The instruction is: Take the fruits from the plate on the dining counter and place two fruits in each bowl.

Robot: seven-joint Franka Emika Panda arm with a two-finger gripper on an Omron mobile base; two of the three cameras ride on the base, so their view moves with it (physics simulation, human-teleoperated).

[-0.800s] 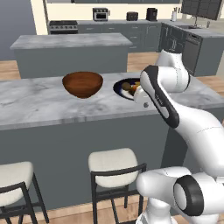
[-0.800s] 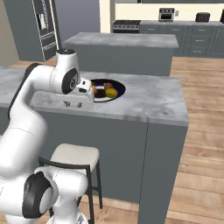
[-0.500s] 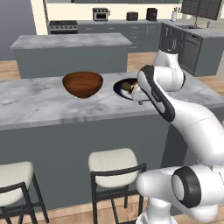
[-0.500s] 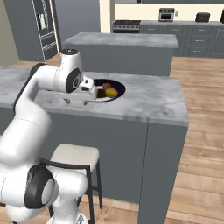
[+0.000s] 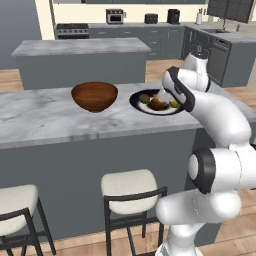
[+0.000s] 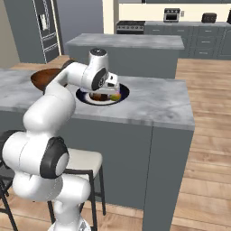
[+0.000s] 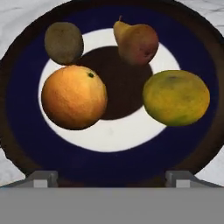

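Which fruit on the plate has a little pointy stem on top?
The pear. It tapers to a narrow neck with a stem, yellow-brown with a red blush. The orange, kiwi and yellow-green citrus are plain rounded.

Marble-topped bench (image 5: 45, 117) mid-frame; carries brown bowl (image 5: 94, 96) at centre, navy-rimmed plate (image 5: 137, 101) just right of it.

I see a navy plate (image 7: 26, 109) with white ring and dark centre. The orange (image 7: 74, 97) is orange, the kiwi (image 7: 64, 42) brown. The bench (image 5: 45, 117) is grey-veined marble.
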